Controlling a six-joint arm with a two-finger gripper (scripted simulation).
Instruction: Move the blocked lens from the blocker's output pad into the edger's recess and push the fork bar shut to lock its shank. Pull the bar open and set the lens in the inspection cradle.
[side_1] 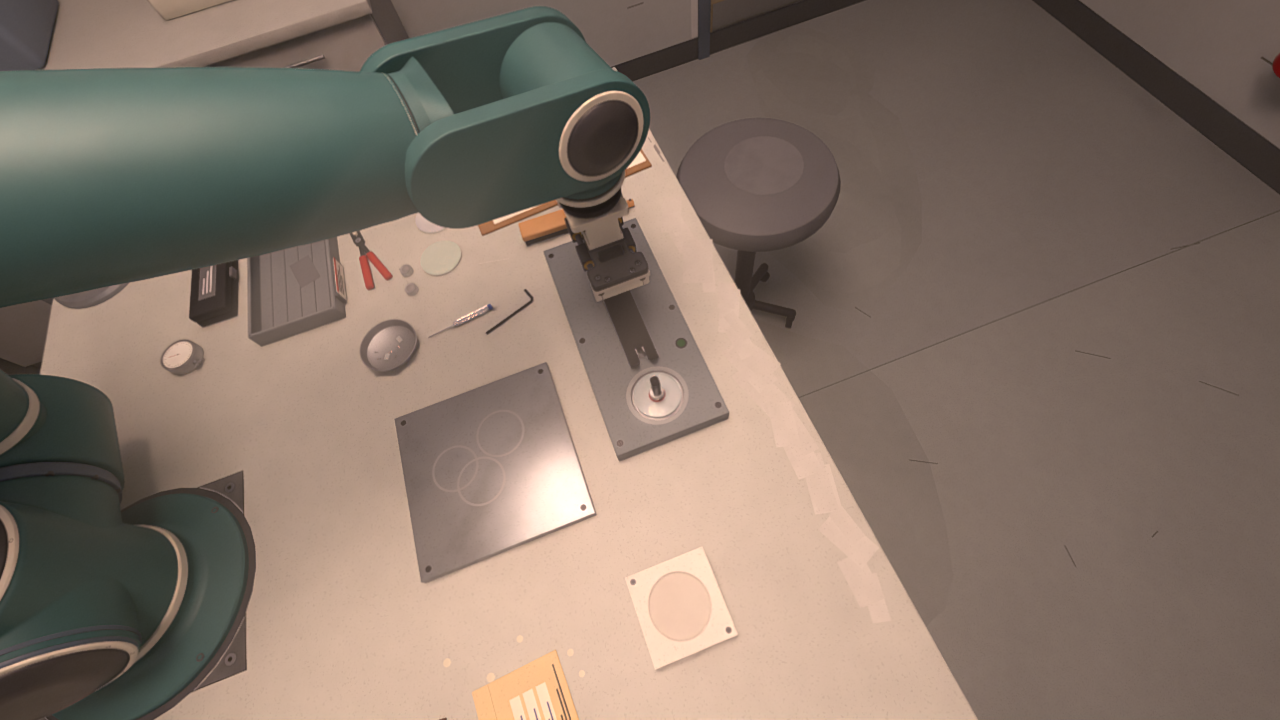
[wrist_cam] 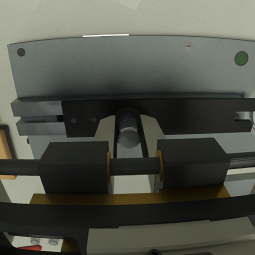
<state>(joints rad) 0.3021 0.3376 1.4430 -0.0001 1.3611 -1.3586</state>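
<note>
My gripper (side_1: 616, 279) (wrist_cam: 128, 130) is down over the far end of the edger plate (side_1: 634, 345), at the knob (wrist_cam: 128, 128) that stands up from the black fork bar (side_1: 637, 333) (wrist_cam: 155, 115). The lens (side_1: 658, 395) sits in the round recess at the near end of the plate with its shank upright, and the bar's forked tip lies just short of it. The white output pad (side_1: 680, 607) near the table's front is empty. The dark plate with three ring outlines (side_1: 490, 466) lies left of the edger. My gripper is closed on the bar's knob.
The table's right edge runs close beside the edger plate, with a round stool (side_1: 759, 179) on the floor beyond it. Pliers (side_1: 369, 261), a screwdriver (side_1: 464, 318), a hex key (side_1: 512, 310), a grey tray (side_1: 297, 288) and small discs lie to the left.
</note>
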